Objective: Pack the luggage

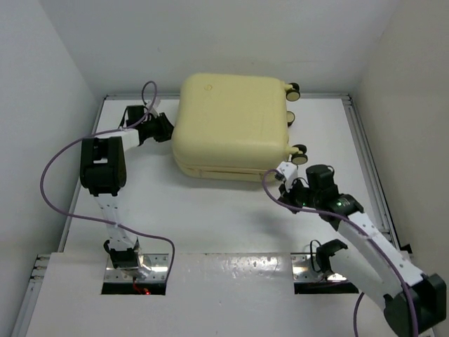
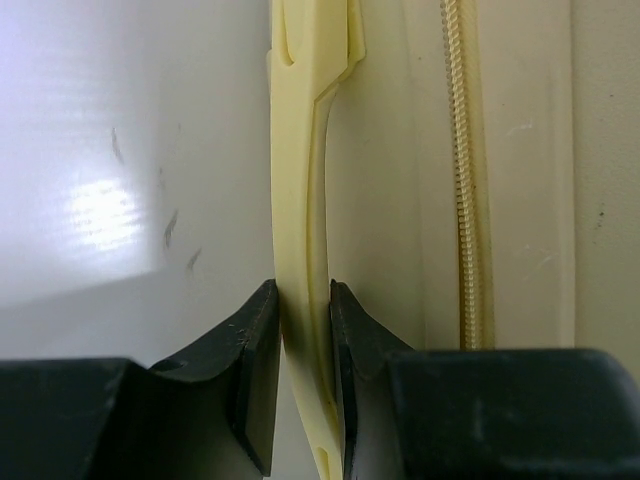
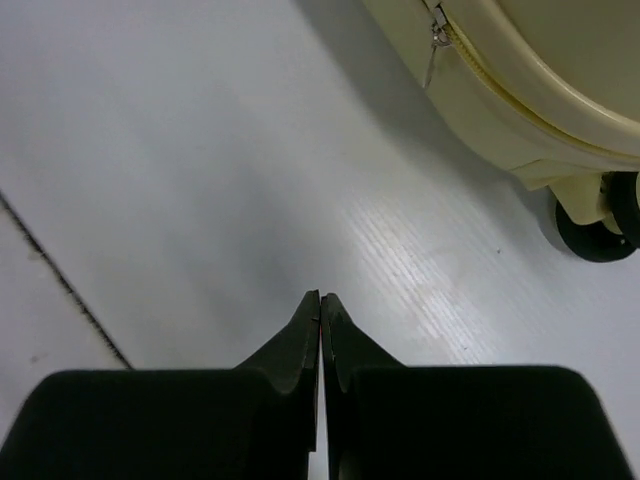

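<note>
The large pale yellow hard-shell suitcase (image 1: 231,123) lies flat and closed on the white table (image 1: 210,217), with its black-and-cream wheels along its right side. My left gripper (image 2: 305,300) is at the suitcase's left side, its black fingers clamped on the slim pale yellow plastic side handle (image 2: 300,200), one finger on each face of it. Just beside the handle, the cream zipper (image 2: 462,200) runs along the shell, zipped up. My right gripper (image 3: 321,300) hangs over bare table off the suitcase's near right corner. Its fingertips are pressed together with nothing between them. Near it are a small metal zipper pull (image 3: 435,45) and a corner wheel (image 3: 590,225).
</note>
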`<action>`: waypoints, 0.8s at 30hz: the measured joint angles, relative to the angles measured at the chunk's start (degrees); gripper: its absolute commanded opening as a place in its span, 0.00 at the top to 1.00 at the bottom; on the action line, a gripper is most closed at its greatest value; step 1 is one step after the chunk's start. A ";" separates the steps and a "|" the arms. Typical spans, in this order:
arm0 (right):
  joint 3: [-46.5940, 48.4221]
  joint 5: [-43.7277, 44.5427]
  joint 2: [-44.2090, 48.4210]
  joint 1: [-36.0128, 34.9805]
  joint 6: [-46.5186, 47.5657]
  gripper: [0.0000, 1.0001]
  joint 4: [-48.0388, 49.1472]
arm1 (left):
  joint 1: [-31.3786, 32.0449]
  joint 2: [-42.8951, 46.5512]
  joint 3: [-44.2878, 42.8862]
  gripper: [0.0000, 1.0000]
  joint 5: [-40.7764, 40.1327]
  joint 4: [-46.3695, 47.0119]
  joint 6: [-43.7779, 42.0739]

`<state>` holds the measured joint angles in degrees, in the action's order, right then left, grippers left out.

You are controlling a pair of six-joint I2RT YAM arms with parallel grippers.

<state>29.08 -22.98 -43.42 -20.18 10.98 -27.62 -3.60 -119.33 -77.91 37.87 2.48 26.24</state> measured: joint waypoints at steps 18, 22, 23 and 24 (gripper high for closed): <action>-5.62 25.14 -32.44 -7.67 -12.96 1.00 50.53 | -7.08 6.05 11.30 1.00 6.73 0.96 4.72; -4.50 25.83 -35.12 -6.34 -14.36 0.85 53.59 | -9.03 6.23 11.45 1.00 7.23 0.11 5.14; -4.48 25.77 -35.23 -6.12 -14.49 0.79 53.94 | -9.49 6.23 11.45 1.00 7.32 0.02 5.31; -4.44 25.73 -35.15 -5.81 -14.62 0.78 54.23 | -9.86 6.23 11.45 1.00 7.34 0.00 5.35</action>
<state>24.64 2.74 -78.56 -26.00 -3.64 26.61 -13.45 -113.10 -66.46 45.21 2.48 31.59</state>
